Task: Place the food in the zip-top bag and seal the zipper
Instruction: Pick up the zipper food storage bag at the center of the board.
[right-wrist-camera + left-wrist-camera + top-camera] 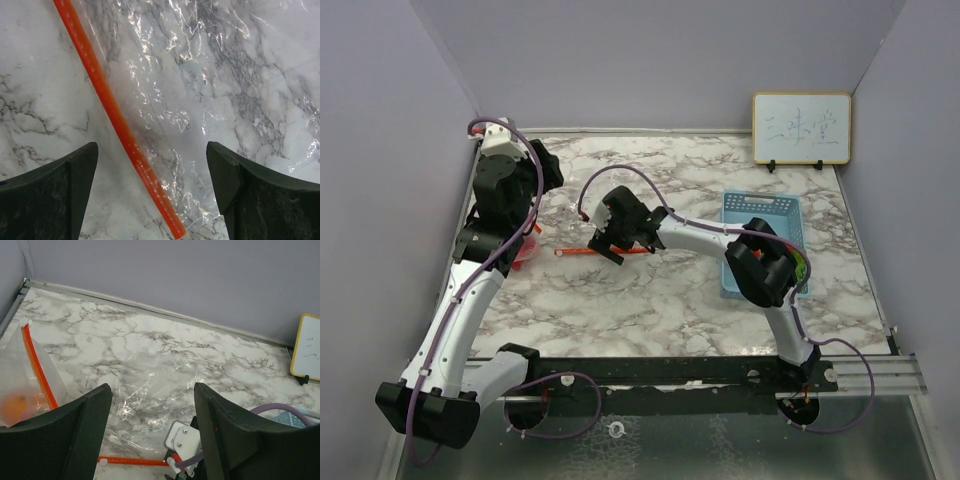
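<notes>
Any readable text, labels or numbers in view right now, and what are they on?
Whiteboard: faint handwritten characters, too blurred to read.
Zip-top bag: one small round embossed mark, unreadable.
Basket: no text visible.

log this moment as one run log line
left gripper open above bag | right gripper open over zipper | bag on table, orange food inside | zipper not gripped

The round orange fruit (17, 407) in the clear plastic bag (145, 395) is blurred. The light-blue mesh basket (765, 210) is partly hidden.
</notes>
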